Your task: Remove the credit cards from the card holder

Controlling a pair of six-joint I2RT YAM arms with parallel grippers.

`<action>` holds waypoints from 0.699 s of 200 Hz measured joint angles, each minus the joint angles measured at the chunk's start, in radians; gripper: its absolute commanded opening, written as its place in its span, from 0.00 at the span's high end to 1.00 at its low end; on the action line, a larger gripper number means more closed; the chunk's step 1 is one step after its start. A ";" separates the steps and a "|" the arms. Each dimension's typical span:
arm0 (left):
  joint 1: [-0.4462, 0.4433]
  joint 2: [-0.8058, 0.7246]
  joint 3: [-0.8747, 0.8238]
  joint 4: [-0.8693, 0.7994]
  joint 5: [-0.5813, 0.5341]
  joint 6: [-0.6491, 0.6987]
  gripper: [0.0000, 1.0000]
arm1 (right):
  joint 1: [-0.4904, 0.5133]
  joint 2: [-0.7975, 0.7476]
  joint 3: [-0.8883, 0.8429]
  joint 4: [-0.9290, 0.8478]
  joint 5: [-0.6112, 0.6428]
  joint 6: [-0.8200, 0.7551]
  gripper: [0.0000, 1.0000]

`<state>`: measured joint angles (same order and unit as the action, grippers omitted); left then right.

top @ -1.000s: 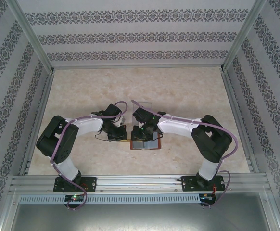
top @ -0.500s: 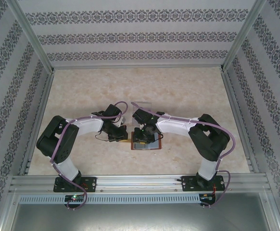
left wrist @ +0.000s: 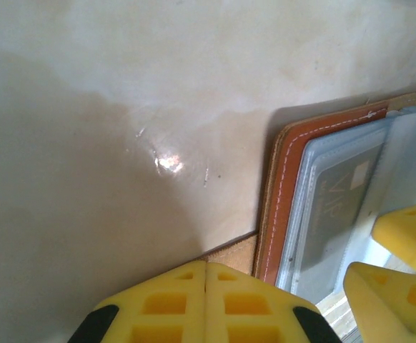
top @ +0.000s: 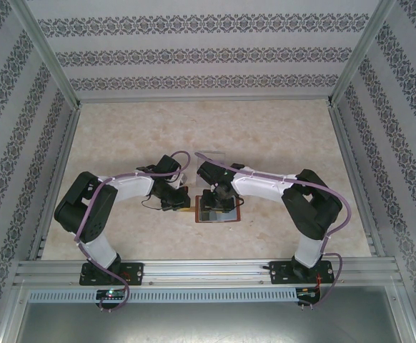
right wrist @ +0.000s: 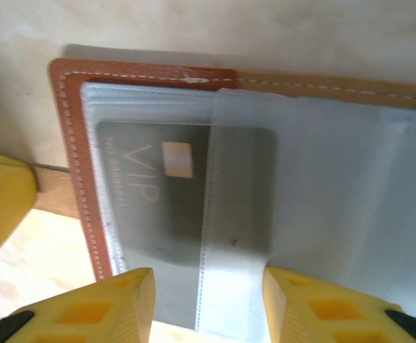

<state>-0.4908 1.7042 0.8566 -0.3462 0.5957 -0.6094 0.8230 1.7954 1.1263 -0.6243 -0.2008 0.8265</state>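
My left gripper (left wrist: 206, 270) is about as far out as my right. Its yellow pads are pressed flat together with no gap between them, low over the table (top: 286, 136) just off the left edge of the card holder (left wrist: 285, 187). The holder's tan tab strap (left wrist: 231, 251) runs out from under the leather rim right up to those fingertips. I cannot tell whether it is nipped between them.

My right gripper (right wrist: 208, 286) stands with its fingers (right wrist: 93, 307) apart, one to each side, over the near edge of the open holder (whether the pads actually press on the plastic is not clear from my wrist view). From above, both grippers meet at the holder, the left at its left edge and the right over its middle, in the centre of the table and not far out from my bases.

The card holder lies open and flat. Its reddish-brown leather with pale stitching frames the bluish-grey sleeves (right wrist: 322, 186). The dark credit card (right wrist: 169, 196), with pale "VIP" lettering and a small light patch, sits fully inside the leftmost sleeve. Its right half lies under a paler, cloudier flap of sleeve.

Farther out from the holder, a clear plastic tray (top: 210, 153) rests on the table, apart from the holder and close to my two wrists.
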 measured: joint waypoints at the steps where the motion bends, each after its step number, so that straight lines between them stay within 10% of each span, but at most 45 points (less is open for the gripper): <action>1: 0.000 0.000 0.000 0.000 0.000 0.000 0.96 | 0.000 0.000 0.000 -0.001 0.001 0.000 0.53; 140: -0.001 0.002 0.000 0.000 0.006 0.000 0.96 | 0.013 -0.003 0.056 -0.195 0.172 -0.060 0.51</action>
<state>-0.4915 1.7065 0.8566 -0.3462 0.6018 -0.6090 0.8360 1.7927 1.1828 -0.8196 -0.0292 0.7666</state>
